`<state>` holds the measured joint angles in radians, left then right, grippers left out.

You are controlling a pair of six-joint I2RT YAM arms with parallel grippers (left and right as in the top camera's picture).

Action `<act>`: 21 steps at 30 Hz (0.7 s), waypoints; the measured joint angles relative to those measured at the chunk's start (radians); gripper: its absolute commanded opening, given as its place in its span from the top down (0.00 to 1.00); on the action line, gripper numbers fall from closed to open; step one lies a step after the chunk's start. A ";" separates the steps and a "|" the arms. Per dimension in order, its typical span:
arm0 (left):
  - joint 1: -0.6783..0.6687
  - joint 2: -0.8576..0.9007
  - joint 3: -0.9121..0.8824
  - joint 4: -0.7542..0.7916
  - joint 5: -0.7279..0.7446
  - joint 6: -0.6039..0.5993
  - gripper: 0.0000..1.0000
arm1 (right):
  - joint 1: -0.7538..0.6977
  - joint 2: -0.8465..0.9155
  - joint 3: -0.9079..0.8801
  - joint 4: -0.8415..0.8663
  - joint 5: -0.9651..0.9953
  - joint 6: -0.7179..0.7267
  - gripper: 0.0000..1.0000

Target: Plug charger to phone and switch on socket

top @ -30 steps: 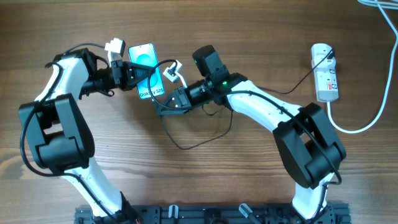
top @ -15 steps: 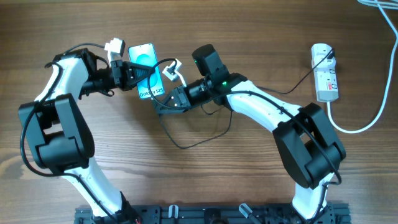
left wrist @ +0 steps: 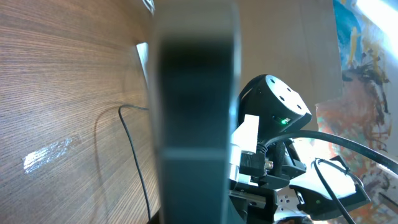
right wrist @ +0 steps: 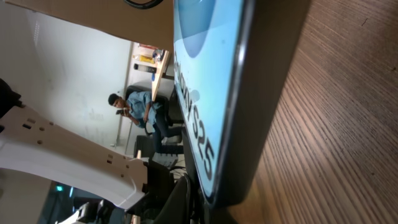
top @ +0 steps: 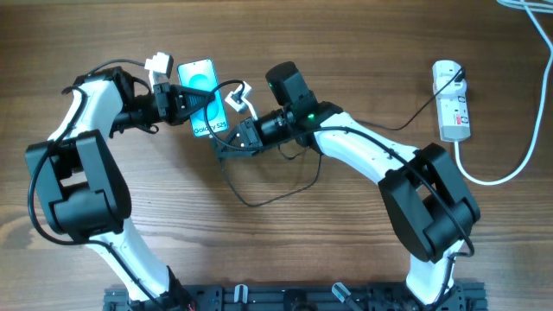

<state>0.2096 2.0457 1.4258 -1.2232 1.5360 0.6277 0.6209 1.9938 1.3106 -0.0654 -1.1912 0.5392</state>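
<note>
The phone (top: 204,95) shows its light blue face in the overhead view, raised off the table, with my left gripper (top: 188,101) shut on its left edge. In the left wrist view the phone (left wrist: 194,106) is a dark blurred bar seen edge-on. My right gripper (top: 223,138) is shut on the plug end of the charger (top: 252,202) and sits right at the phone's lower end. The right wrist view is blocked in the middle by the phone (right wrist: 208,87), so the plug tip is hidden. The thin black cable loops over the table to the white socket (top: 453,104) at far right.
A thick white cord (top: 517,164) runs from the socket off the top right corner. The slack cable (left wrist: 133,163) hangs above the wood below the phone. The arm bases stand along the table's front edge (top: 285,298).
The right gripper has crept slightly left toward the phone's lower end. The left arm and phone hold still.
</note>
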 measured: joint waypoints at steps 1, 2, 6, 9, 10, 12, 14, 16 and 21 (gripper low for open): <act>0.000 0.000 0.000 0.000 0.000 0.000 0.96 | 0.000 0.000 0.000 0.000 0.000 0.000 0.96; 0.000 0.000 0.000 0.000 0.000 0.000 0.96 | 0.000 0.000 0.000 0.000 0.000 0.003 0.96; 0.000 0.000 0.000 0.000 0.001 0.000 0.96 | -0.002 0.000 0.000 0.000 -0.001 0.003 0.95; 0.000 0.000 0.000 0.004 0.006 0.000 0.96 | -0.005 0.000 0.000 0.000 -0.001 0.003 0.96; 0.000 0.000 0.000 0.004 0.007 0.000 0.96 | -0.006 0.000 0.000 0.000 -0.001 0.003 0.95; 0.000 0.000 0.000 0.008 0.007 0.000 0.96 | -0.008 0.000 0.000 0.000 -0.001 0.003 0.96; 0.000 0.000 0.000 0.010 0.007 0.000 0.96 | -0.008 0.000 0.000 0.000 -0.001 0.003 0.96; 0.000 0.000 0.000 0.011 0.007 0.000 0.96 | -0.008 0.000 0.000 0.000 -0.001 -0.002 0.96; 0.000 0.000 0.000 0.012 0.008 0.000 0.96 | -0.010 0.000 0.000 -0.001 0.000 -0.018 0.96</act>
<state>0.2096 2.0457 1.4258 -1.2110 1.5436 0.6281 0.6113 1.9938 1.3106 -0.0666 -1.1915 0.5209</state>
